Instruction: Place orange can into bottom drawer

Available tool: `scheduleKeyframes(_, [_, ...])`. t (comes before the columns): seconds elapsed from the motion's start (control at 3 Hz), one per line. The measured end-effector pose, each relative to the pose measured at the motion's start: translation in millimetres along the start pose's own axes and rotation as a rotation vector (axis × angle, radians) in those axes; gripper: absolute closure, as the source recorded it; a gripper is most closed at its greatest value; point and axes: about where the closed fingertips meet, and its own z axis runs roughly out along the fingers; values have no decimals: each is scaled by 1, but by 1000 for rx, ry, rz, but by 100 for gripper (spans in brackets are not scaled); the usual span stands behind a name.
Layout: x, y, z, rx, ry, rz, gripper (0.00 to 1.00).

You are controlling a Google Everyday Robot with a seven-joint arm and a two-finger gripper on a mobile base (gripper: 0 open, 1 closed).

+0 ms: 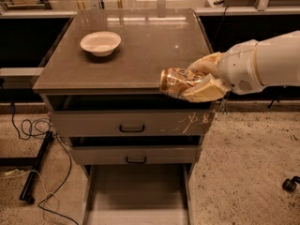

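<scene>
My gripper reaches in from the right on a white arm and is shut on the orange can, a shiny gold-orange and brown can held on its side. The can hangs in the air at the front right edge of the cabinet top, above the drawer fronts. The bottom drawer is pulled out at the foot of the cabinet, a long pale grey tray with low side walls, and nothing shows inside it.
A white bowl sits on the cabinet top at the back left. The scratched-front drawer and the plain-front drawer are slightly open. Cables lie on the floor at left. A caster wheel stands at right.
</scene>
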Motion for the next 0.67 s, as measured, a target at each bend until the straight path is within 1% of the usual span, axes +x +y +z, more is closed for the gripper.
scheduleKeyframes(0.33, [11, 10, 13, -3, 10, -2, 100])
scheduleKeyframes(0.67, [38, 27, 36, 3, 13, -12, 100])
